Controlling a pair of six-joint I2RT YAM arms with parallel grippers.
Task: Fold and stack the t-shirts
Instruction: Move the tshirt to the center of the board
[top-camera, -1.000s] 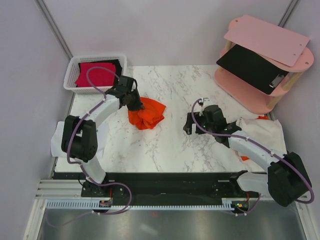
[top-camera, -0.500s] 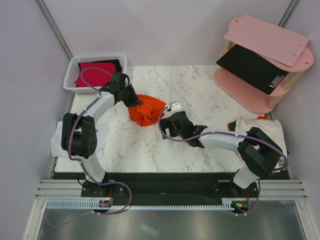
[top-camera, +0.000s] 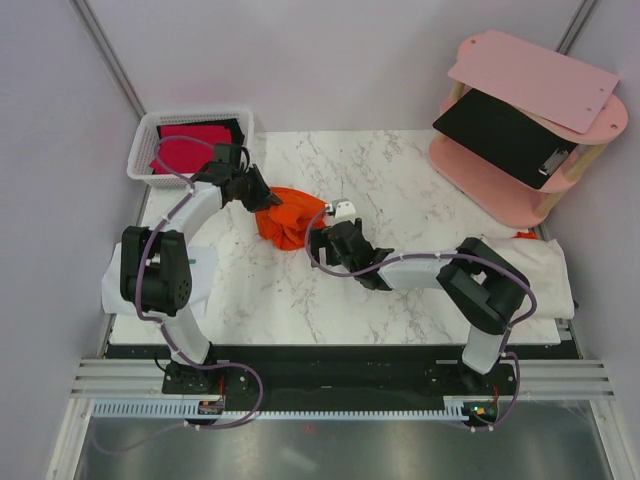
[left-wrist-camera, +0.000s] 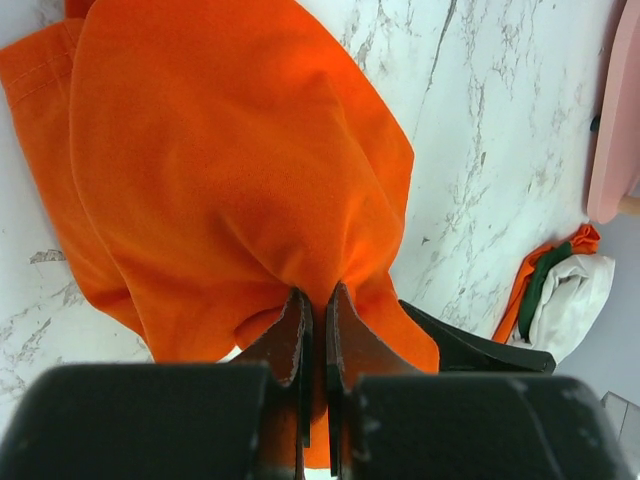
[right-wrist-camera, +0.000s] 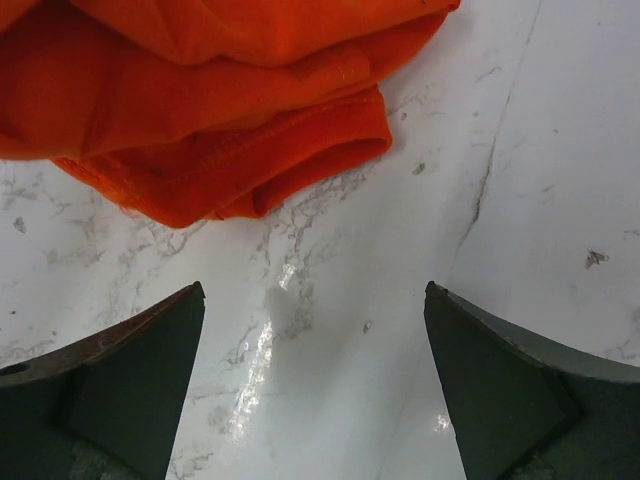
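Note:
A bright orange t-shirt (top-camera: 290, 215) lies crumpled on the marble table. My left gripper (top-camera: 262, 198) is shut on a bunch of its cloth at the left side; the left wrist view shows the orange t-shirt (left-wrist-camera: 230, 170) pinched between the jaws (left-wrist-camera: 318, 300). My right gripper (top-camera: 320, 243) is open and empty, just right of the heap; in the right wrist view its fingers (right-wrist-camera: 315, 300) hover over bare marble just short of the shirt's hem (right-wrist-camera: 250, 150). A crimson-red shirt (top-camera: 188, 148) and a black one (top-camera: 229, 127) lie in the white basket (top-camera: 146, 135).
A pile of white, orange and green cloth (top-camera: 535, 270) lies at the table's right edge, also visible in the left wrist view (left-wrist-camera: 565, 290). A pink two-tier stand (top-camera: 530, 110) with a black clipboard (top-camera: 505, 135) sits at the back right. A white cloth (top-camera: 200, 280) lies by the left arm.
My right arm has swung left across the table from near the right-hand pile to the orange shirt. My left gripper has drawn the shirt slightly back and left.

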